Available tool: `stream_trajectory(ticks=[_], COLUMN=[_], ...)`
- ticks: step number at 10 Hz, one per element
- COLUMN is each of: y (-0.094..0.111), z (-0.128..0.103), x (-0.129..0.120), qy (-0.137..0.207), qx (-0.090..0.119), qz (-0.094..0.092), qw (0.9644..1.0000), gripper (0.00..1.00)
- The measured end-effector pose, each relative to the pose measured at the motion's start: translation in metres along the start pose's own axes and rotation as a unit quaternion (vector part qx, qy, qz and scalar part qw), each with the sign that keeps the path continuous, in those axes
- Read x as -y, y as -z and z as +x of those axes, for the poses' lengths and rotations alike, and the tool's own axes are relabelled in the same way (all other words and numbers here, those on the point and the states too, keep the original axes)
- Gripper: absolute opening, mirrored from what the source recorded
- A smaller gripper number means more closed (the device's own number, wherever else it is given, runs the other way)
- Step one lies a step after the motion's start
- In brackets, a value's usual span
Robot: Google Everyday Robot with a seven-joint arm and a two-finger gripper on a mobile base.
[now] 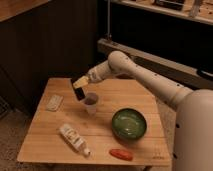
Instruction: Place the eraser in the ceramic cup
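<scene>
Tool [82, 85] above cup [91, 105] (eraser [79, 93] near-vertical)

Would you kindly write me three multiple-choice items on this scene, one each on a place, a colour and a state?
1. The eraser is: A flat on the table; B held in the tool beside the ceramic cup; C inside the cup.
2. The bowl is: A blue; B white; C green.
3. The bottle is: A lying on its side; B upright; C in the bowl.
Key: 1 B, the tool grips it in the air by the cup's rim; 2 C, its inside is green; 3 A, it lies on the table.
</scene>
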Motion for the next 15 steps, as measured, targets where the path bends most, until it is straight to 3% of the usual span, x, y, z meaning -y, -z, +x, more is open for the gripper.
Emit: stream_trajectory(ticks=[6, 9, 12, 15], y=[0.056, 0.071, 0.048, 0.045], z=[0.005, 0.01, 0.011, 0.015], x=[0.038, 0.041, 0.032, 0.032], qy=[-0.017, -0.02, 0.001, 0.014], qx=[0.055, 0.067, 0.048, 0.043], qz=[-0.007, -0.016, -0.02, -0.027], qw=[0.9983, 0.9974, 0.9986, 0.9986], gripper=[0.05, 0.17, 0.06, 0.06])
